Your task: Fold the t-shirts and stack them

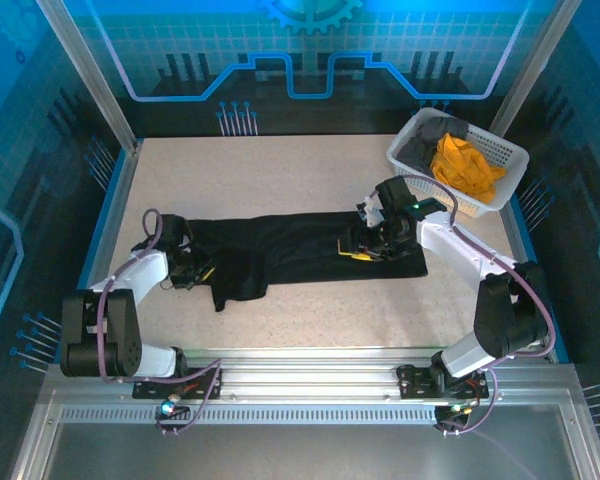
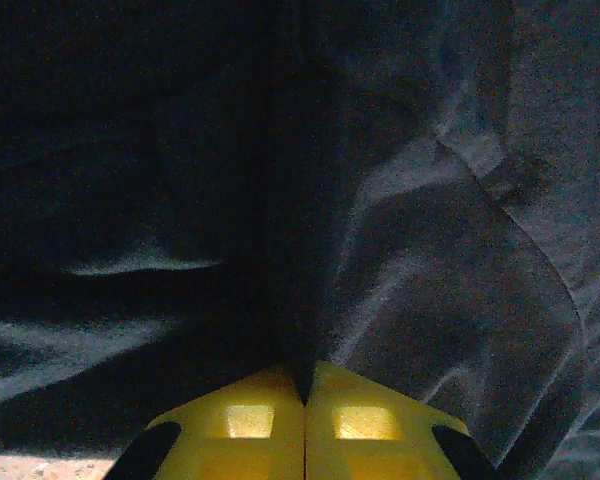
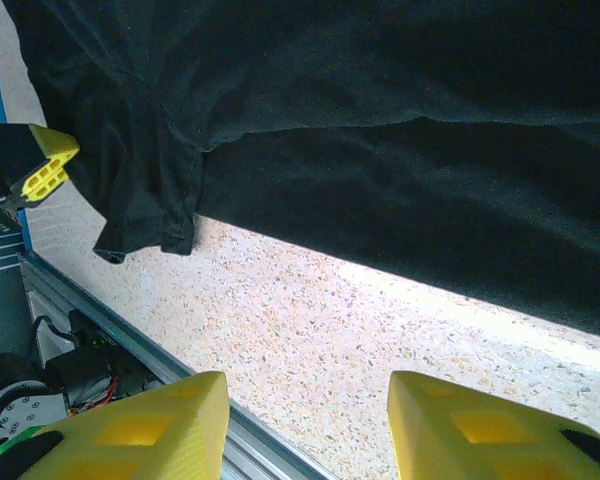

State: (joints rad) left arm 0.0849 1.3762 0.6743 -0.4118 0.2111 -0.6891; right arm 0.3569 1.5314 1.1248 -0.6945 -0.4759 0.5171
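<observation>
L claw point(image 1: 187, 265): far left of top view, at shirt's left end. Jaws fully closed, pinching a ridge of black cloth. In wrist view the pads point(image 2: 250, 420) meet and a fold rises from the tips.
Black t-shirt point(image 1: 290, 245): spread across mid frame on table point(image 1: 280, 170). Long axis runs left–right, w/ one sleeve trailing toward lower left.
R claw point(image 1: 363, 248): right of centre, at shirt's right end. Jaws abt half apart, nothing btwn them. In wrist view there's bare table under the tips and the shirt edge lies just beyond.
Key relation: shirt spans claw to claw along its long axis. L has its end. R is nearer the loose right end, but stays open while L folds the sleeve in first.
Basket point(image 1: 503, 150): upper right, near R. Holds orange-yellow t-shirt point(image 1: 465, 170) and dark grey t-shirt point(image 1: 430, 135).
</observation>
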